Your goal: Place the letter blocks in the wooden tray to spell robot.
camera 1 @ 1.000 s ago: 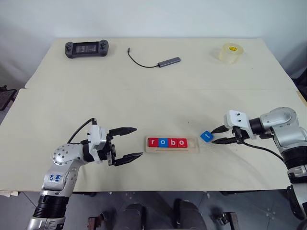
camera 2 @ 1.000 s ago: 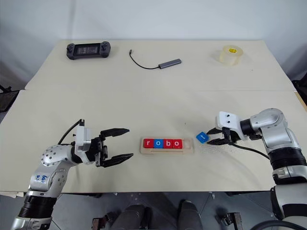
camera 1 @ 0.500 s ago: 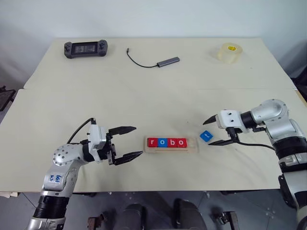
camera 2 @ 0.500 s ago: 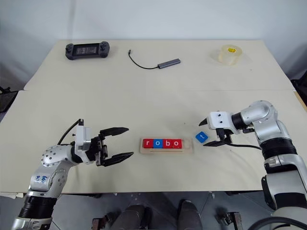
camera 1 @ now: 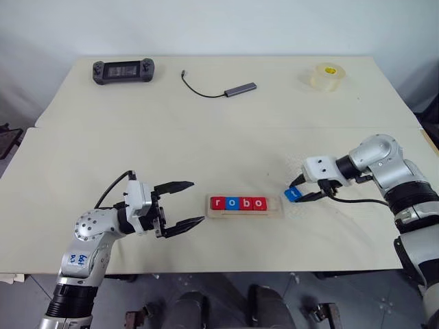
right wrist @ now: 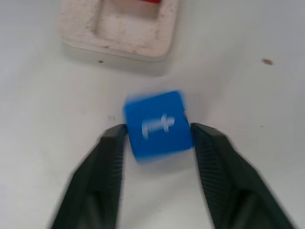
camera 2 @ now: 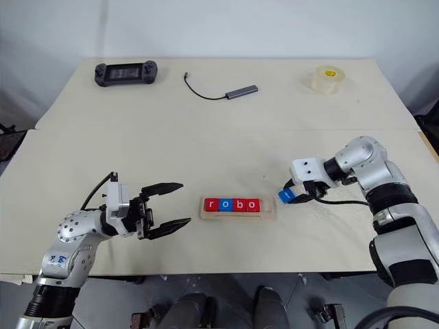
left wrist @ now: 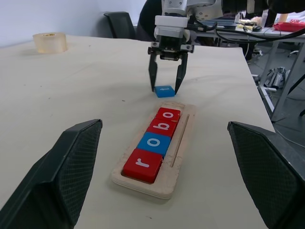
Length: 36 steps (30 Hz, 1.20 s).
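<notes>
The wooden tray lies on the table in front of me, and in its slot sit red r, blue o, red b and red o, with the right end of the slot bare. Just right of the tray a blue t block rests on the table. My right gripper points down over it, with one finger pressed against each side. My left gripper hovers open and empty to the left of the tray.
Along the far side of the table lie a black game controller, a grey USB hub with its cable and a roll of clear tape. A seam runs across the table between them and the tray.
My right gripper opened wide, tipped downward over the blue t block and closed onto its sides. The left arm kept still.
</notes>
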Motion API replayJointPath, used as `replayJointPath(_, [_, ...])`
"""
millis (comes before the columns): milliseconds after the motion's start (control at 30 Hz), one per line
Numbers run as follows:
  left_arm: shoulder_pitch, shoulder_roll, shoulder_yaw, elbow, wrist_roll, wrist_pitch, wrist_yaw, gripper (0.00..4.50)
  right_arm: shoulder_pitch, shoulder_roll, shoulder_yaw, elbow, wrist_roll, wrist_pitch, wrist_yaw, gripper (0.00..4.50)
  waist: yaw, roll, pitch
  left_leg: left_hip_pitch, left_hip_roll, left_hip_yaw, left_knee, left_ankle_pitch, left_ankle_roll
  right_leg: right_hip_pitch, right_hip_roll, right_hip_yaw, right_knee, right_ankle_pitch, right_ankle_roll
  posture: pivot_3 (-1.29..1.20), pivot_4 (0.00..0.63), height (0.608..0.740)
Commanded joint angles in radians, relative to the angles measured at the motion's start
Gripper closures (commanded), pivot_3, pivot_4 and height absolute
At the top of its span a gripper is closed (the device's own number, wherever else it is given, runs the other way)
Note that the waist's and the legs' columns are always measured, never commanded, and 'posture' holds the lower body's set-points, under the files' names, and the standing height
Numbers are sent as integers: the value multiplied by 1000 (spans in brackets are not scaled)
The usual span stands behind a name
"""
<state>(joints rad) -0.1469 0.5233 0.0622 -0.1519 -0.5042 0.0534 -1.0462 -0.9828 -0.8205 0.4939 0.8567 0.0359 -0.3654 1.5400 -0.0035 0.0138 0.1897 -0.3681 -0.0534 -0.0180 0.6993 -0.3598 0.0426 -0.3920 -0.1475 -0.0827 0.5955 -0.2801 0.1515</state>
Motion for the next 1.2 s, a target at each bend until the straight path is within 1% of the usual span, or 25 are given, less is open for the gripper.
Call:
replayJointPath(33, [1,6,14,-35,-5,-14,3,0,34,-64,28,-61,57,78,74,3037,4,0,0,0,0,0,0,0,0,0,0,0,0,0,0,0,150,740])
replayJointPath(167, [-1,4,9,-33,-6,-14,1,0,81,-88,-25,-156,83,139,74,3037,1,0,0,-2,0,-1,-2,0,0,-1,0,-1,1,0,0,0,150,740])
replayJointPath(267, [-5,-2,2,-29,-5,-14,1,0,170,-110,-114,-312,138,283,24,3037,2,0,0,-2,0,-1,-3,0,-1,-2,0,-2,0,0,0,0,150,740])
replayJointPath(433, [-7,-1,-1,-24,-8,-11,-5,0,299,-166,-217,-579,197,479,-23,3037,6,1,0,-3,0,-1,-3,0,-1,-2,0,-2,0,0,0,0,150,740])
replayJointPath(533, [-11,2,-2,-19,-11,-9,-15,0,350,-171,-259,-732,229,612,-60,3037,6,1,0,-3,0,-1,-3,0,-1,-2,0,-2,0,0,0,0,150,740])
replayJointPath(633, [-17,6,-8,-19,-17,-3,-36,0,370,-152,-279,-832,237,711,-104,3037,5,1,0,-2,1,-1,-2,-1,-1,-2,0,-2,0,0,0,0,150,740])
replayJointPath(767, [-21,6,-7,-21,-17,4,-44,0,375,-136,-268,-885,208,779,-150,3037,5,1,1,-3,1,-1,-2,-1,-1,-2,0,-1,0,0,0,0,150,740])
replayJointPath(967, [-8,2,-7,-36,-17,11,-42,0,384,-102,-238,-875,158,769,-188,3037,10,1,1,-3,0,-1,-2,-1,-1,-2,0,-1,0,0,0,0,150,740])
replayJointPath(1200, [6,2,-4,-49,-18,16,-37,0,389,-82,-232,-874,138,764,-191,3037,8,1,1,-3,0,-1,-3,-1,-1,-2,0,-2,0,0,0,0,150,740])
